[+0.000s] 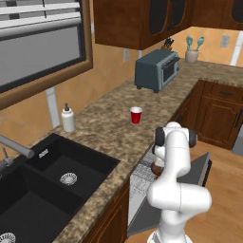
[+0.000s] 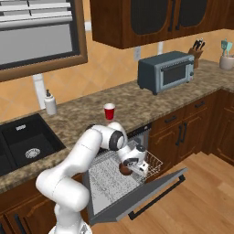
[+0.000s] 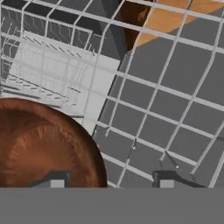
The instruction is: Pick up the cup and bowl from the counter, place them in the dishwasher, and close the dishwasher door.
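Over rack (image 2: 153,162) | hand (image 3: 107,183) open, bowl (image 3: 41,146) in rack | cup (image 1: 136,115) on counter (image 1: 109,118)

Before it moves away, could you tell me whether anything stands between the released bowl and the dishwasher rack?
Nothing visible does. The bowl rests in the white wire rack, released by the open gripper, over the open dishwasher door.

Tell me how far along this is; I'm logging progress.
Done: the bowl is in the dishwasher rack. In hand: nothing, the gripper is open. Left: move the gripper away from the bowl, fetch the cup from the counter, shut the open dishwasher door.
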Controlling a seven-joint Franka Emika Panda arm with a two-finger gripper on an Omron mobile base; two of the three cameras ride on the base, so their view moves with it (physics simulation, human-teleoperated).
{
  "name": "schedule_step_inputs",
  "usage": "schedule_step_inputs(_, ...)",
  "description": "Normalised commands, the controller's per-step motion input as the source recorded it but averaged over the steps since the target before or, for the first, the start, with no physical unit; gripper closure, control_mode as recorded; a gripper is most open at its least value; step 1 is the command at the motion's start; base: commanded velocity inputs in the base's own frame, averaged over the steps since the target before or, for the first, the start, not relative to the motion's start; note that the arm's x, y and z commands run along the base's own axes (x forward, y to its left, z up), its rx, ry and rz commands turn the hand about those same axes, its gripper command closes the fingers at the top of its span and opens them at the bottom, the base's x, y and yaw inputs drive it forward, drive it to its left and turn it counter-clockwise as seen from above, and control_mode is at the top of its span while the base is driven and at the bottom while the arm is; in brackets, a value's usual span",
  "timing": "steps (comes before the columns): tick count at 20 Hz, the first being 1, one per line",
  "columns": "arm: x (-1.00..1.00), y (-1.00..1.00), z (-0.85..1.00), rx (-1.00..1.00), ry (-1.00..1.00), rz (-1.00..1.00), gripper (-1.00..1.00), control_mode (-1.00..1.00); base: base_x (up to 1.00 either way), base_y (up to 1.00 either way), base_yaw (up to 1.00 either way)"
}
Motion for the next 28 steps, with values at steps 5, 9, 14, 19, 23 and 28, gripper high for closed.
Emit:
schedule_step_inputs(5, -0.54, -0.29, 0.76, 0.14, -0.14, -0.03, -1.00, -1.00, 0.00, 0.00, 0.00)
schedule_step_inputs(9, -0.34, -0.14, 1.00, 0.25, -0.16, 0.00, -1.00, -1.00, 0.00, 0.00, 0.00)
schedule_step_inputs(14, -0.26, -0.30, 1.00, 0.20, -0.10, 0.00, -1.00, -1.00, 0.00, 0.00, 0.00)
schedule_step_inputs(19, -0.08, -0.22, 1.00, 0.19, -0.08, 0.00, -1.00, -1.00, 0.00, 0.00, 0.00)
schedule_step_inputs(23, 0.00, 0.00, 1.00, 0.16, -0.04, 0.00, -1.00, -1.00, 0.00, 0.00, 0.00)
schedule_step_inputs(28, 0.06, 0.28, 1.00, 0.09, 0.00, 0.00, -1.00, -1.00, 0.00, 0.00, 0.00)
